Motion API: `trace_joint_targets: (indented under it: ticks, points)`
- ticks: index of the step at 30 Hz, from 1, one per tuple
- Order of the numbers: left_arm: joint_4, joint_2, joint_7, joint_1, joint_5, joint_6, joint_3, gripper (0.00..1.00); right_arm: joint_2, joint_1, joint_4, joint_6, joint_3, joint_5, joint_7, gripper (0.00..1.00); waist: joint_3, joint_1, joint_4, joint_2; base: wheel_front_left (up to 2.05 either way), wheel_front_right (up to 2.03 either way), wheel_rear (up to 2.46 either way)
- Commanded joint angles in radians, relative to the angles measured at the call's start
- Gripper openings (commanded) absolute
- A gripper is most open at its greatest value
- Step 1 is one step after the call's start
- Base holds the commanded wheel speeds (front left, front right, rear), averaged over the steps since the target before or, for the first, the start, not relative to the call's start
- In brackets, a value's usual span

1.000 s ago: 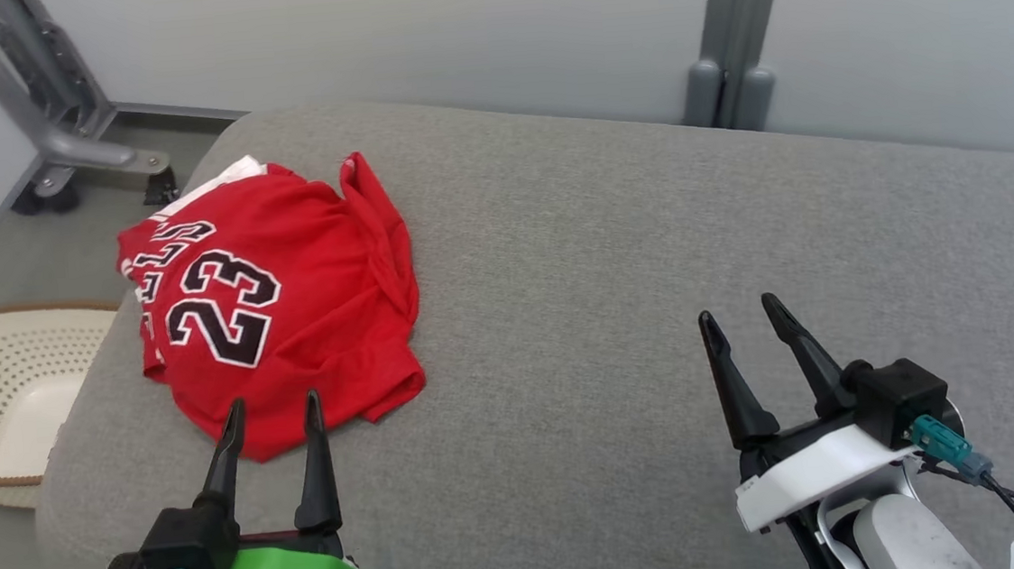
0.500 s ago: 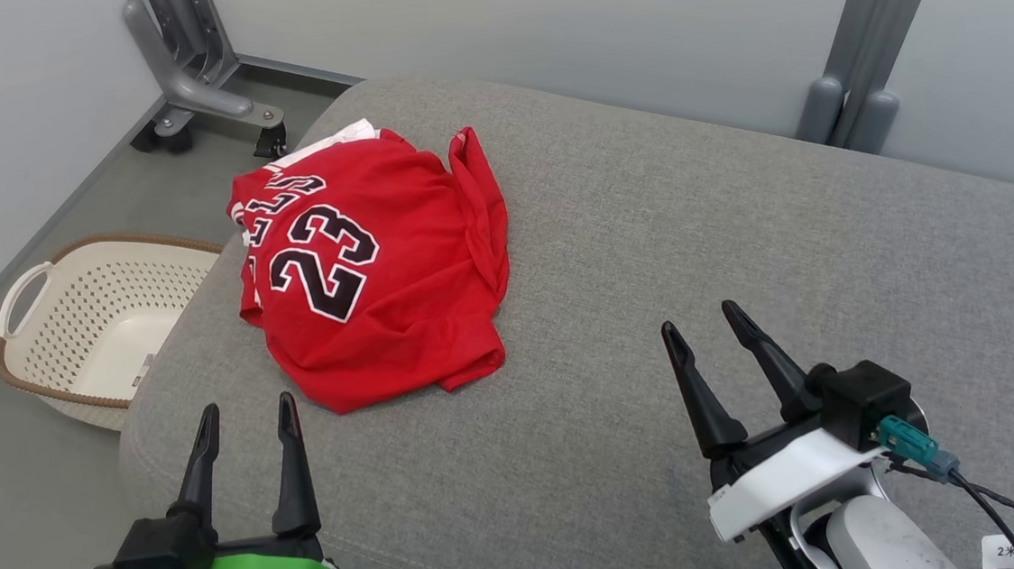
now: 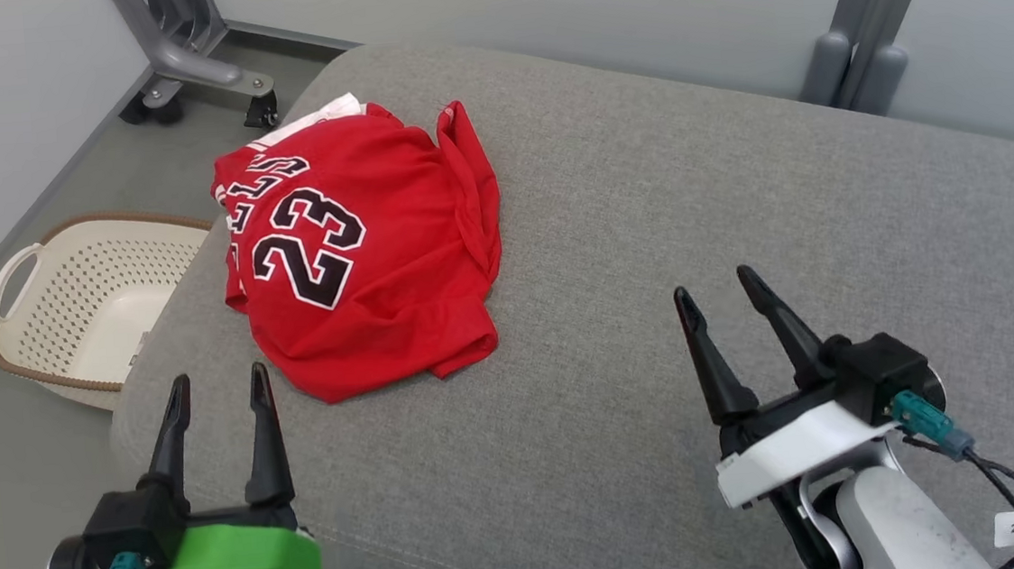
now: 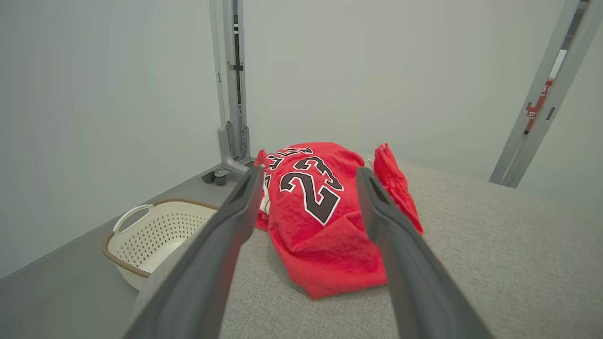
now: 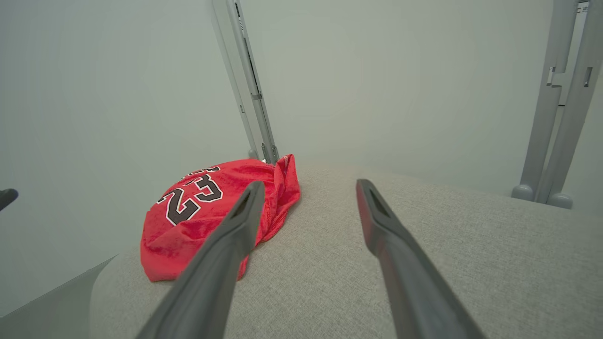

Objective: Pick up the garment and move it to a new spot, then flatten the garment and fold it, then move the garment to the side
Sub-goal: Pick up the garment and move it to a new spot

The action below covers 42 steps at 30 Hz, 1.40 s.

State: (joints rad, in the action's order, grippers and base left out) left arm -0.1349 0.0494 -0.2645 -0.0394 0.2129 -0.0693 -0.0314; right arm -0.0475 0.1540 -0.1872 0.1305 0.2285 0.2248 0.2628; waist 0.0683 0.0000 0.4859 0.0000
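Head view: the red garment [image 3: 360,251] lies crumpled on the grey cushion [image 3: 647,219], at the edge nearest the basket [image 3: 4,279]. Its long axis seems to run from the hem, nearest the robot, to the lettered shoulder end, which points away and slightly toward the basket. The left hand [image 3: 217,377], on the basket side, and the right hand [image 3: 713,283], well away from the basket, are both spread open and empty. A pinch that catches several bunched layers could lift a tangle. A sideways drag could also slide the garment off the edge toward the basket.
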Motion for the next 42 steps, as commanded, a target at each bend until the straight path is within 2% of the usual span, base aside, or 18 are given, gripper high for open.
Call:
trace_joint_targets:
  ticks: [1, 6, 12, 17, 24, 27, 30, 34, 40, 41, 42]
  points:
    - [-0.006, 0.002, 0.000, -0.040, -0.015, -0.012, 0.011, 1.00, -0.005, 0.024, 0.009, 0.000, -0.011, -0.017, 0.003, 1.00, 0.079, 0.0000, -0.048, 0.0000, 0.00, 0.00, 0.00]
    - [-0.037, 0.012, 0.000, -0.159, -0.019, -0.045, 0.047, 1.00, -0.005, 0.084, 0.041, 0.000, -0.043, -0.070, 0.003, 1.00, 0.201, 0.0000, -0.104, 0.0000, 0.00, 0.00, 0.00]
    - [-0.144, 0.098, 0.000, -0.370, 0.007, -0.060, 0.037, 1.00, -0.005, 0.151, 0.081, 0.000, -0.081, -0.121, 0.003, 1.00, 0.335, 0.0000, -0.170, 0.0000, 0.00, 0.00, 0.00]
    - [-0.299, 0.214, 0.053, -0.585, 0.078, -0.062, -0.097, 1.00, -0.005, 0.184, 0.102, 0.000, -0.095, -0.147, 0.003, 1.00, 0.419, 0.0000, -0.210, 0.0000, 0.00, 0.00, 0.00]
    - [-0.460, 0.315, 0.243, -0.839, 0.259, -0.061, -0.265, 1.00, -0.004, 0.208, 0.121, 0.000, -0.099, -0.160, 0.003, 1.00, 0.504, 0.0000, -0.256, 0.0000, 0.00, 0.00, 0.00]
    - [-0.526, 0.317, 0.335, -0.910, 0.368, -0.061, -0.285, 1.00, -0.004, 0.210, 0.123, 0.000, -0.102, -0.158, 0.003, 1.00, 0.530, 0.0000, -0.272, 0.0000, 0.00, 0.00, 0.00]
    - [-0.585, 0.360, 0.417, -0.975, 0.421, -0.061, -0.326, 1.00, -0.004, 0.220, 0.125, 0.000, -0.090, -0.152, 0.003, 1.00, 0.551, 0.0000, -0.290, 0.0000, 0.00, 0.00, 0.00]
    - [-0.655, 0.367, 0.461, -1.029, 0.480, -0.061, -0.345, 1.00, -0.005, 0.215, 0.122, 0.000, -0.084, -0.146, 0.003, 1.00, 0.565, 0.0000, -0.302, 0.0000, 0.00, 0.00, 0.00]
    - [-0.721, 0.370, 0.484, -1.077, 0.509, -0.061, -0.405, 1.00, -0.008, 0.207, 0.111, 0.000, -0.084, -0.147, 0.001, 1.00, 0.568, 0.0000, -0.304, 0.0000, 0.00, 0.00, 0.00]
    - [-0.725, 0.369, 0.491, -1.080, 0.516, -0.061, -0.416, 0.80, -0.008, 0.207, 0.108, -0.001, -0.083, -0.148, 0.001, 1.00, 0.567, 0.0000, -0.304, 0.0000, 0.00, 0.00, 0.00]
    - [-0.728, 0.368, 0.496, -1.081, 0.522, -0.061, -0.432, 0.26, -0.008, 0.209, 0.105, -0.001, -0.082, -0.148, 0.001, 1.00, 0.564, 0.0000, -0.303, 0.0000, 0.00, 0.00, 0.00]
